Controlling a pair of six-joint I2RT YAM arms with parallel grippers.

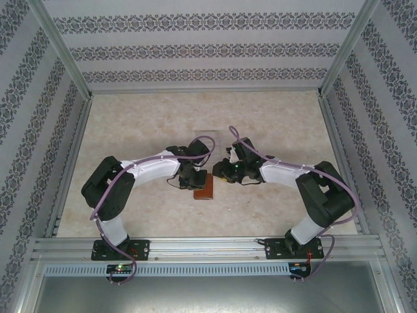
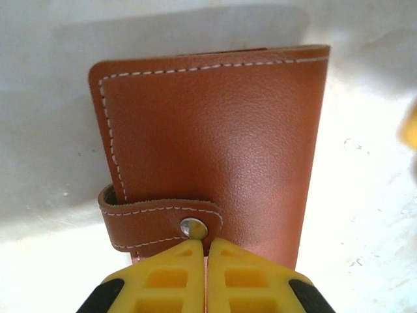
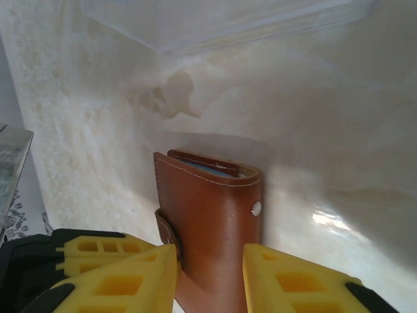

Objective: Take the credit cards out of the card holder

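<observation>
The card holder (image 2: 215, 143) is a reddish-brown leather wallet, folded closed and lying flat on the table (image 1: 273, 124). Its strap tab (image 2: 150, 225) is snapped over the front. My left gripper (image 2: 207, 242) is shut, its yellow tips pinching the strap tab's lower edge just under the snap. My right gripper (image 3: 210, 254) is beside the card holder (image 3: 208, 222), part open, not yet gripping it. A thin bluish edge of the credit cards (image 3: 212, 168) shows in the top opening; the remainder of them is hidden inside. From above, both grippers meet at the card holder (image 1: 203, 190).
A clear plastic tray (image 3: 228, 19) lies on the table just beyond the wallet. Patterned walls and aluminium rails (image 1: 71, 163) enclose the pale marble table on three sides.
</observation>
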